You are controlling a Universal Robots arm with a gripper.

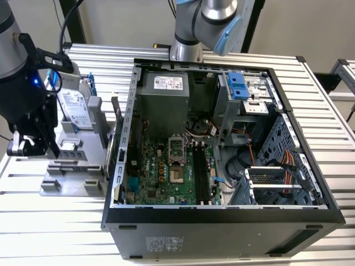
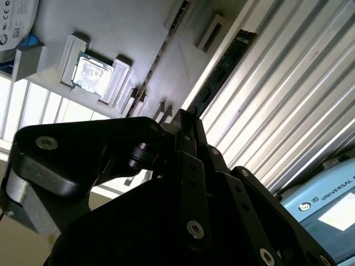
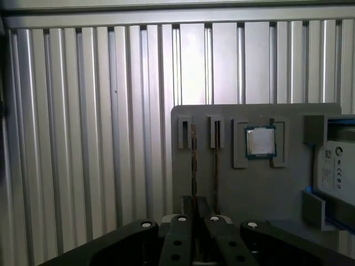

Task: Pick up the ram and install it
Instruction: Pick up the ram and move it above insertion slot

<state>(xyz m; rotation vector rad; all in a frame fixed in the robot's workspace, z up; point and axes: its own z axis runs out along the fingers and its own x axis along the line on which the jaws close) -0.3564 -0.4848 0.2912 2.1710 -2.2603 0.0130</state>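
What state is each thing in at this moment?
Pincer: shut, over the fixture.
Ram: one stick gripped in the pincer, another on edge in the fixture, not installed.
Processor: lying in its fixture pocket.
Hard drive: propped in the fixture.
Case: open, side panel off.
Board ram slots: empty.

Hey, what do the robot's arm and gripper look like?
The arm is a silver-grey tube with a pale blue joint cap. The gripper is matte black, jointed bars with silver pins; a black cable and small blue light sit near its wrist.
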